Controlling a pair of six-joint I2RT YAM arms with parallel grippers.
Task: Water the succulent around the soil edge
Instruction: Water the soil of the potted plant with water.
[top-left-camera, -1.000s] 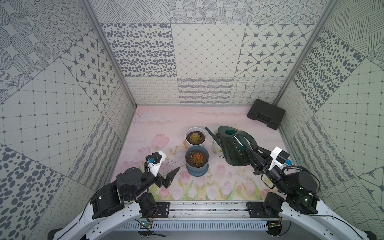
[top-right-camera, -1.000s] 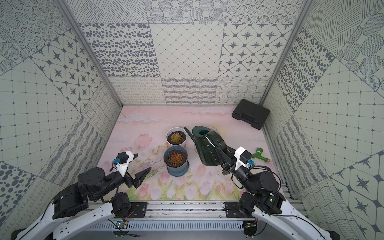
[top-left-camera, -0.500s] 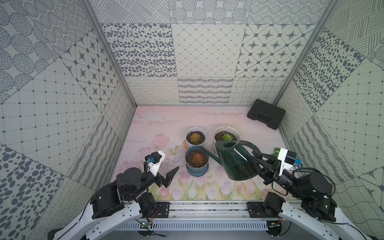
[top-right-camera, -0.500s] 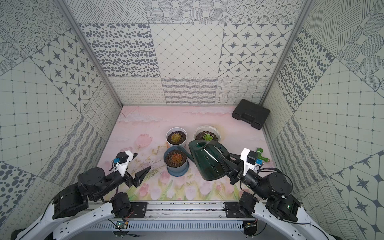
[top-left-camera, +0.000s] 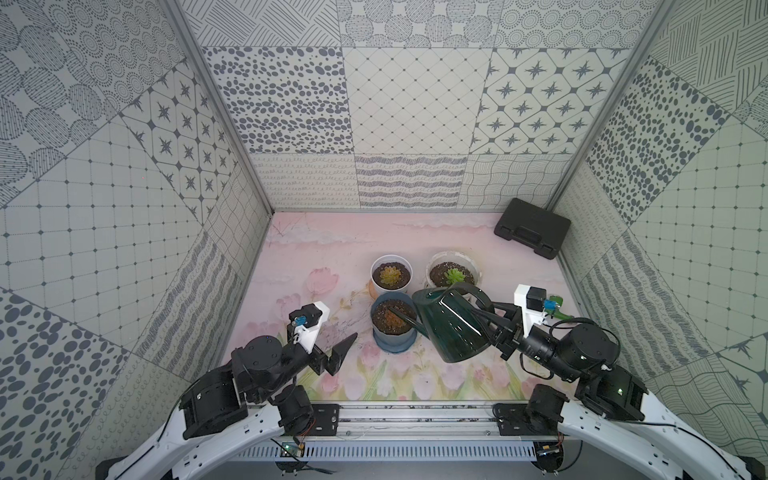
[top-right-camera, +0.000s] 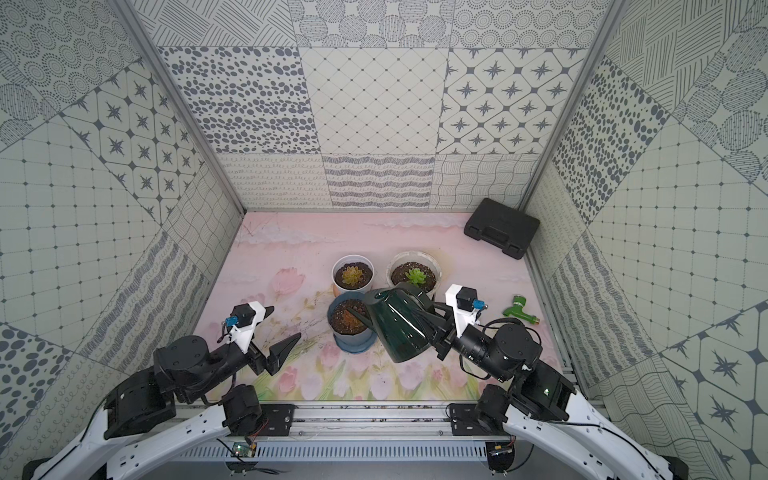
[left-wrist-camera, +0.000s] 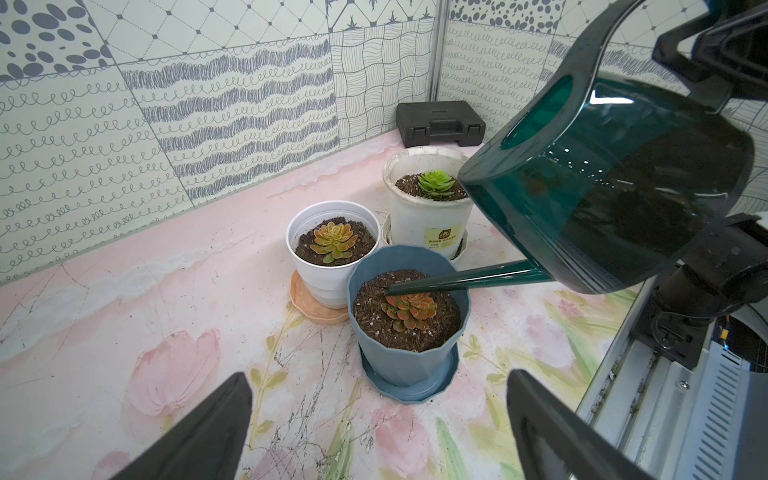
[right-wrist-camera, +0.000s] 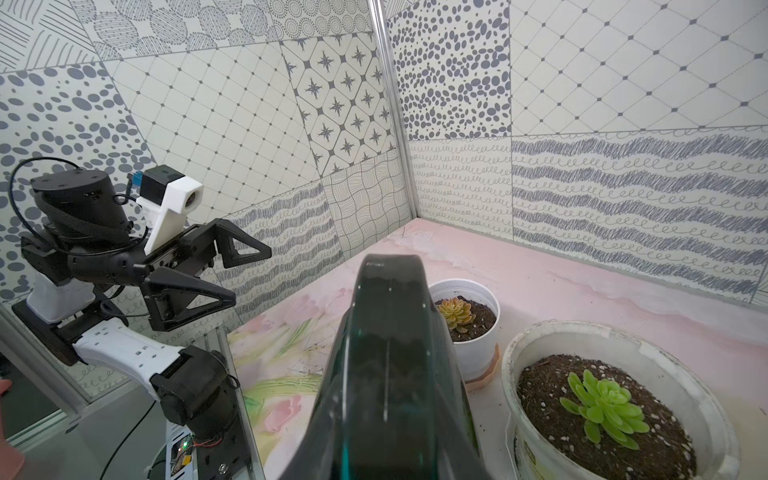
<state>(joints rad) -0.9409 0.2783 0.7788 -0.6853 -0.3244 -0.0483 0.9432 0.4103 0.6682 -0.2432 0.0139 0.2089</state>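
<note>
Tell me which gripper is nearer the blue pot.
Left. The left gripper hangs open close beside the blue pot. The right gripper sits farther off on the pot's other side, shut on the watering can handle.

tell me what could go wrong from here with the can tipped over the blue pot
1. The spout tip sits close to the orange succulent, not out at the blue pot rim, so water may hit the leaves.
2. The watering can, held by the right gripper, hangs close by the tall white pot; circling the spout could bump it.
</note>
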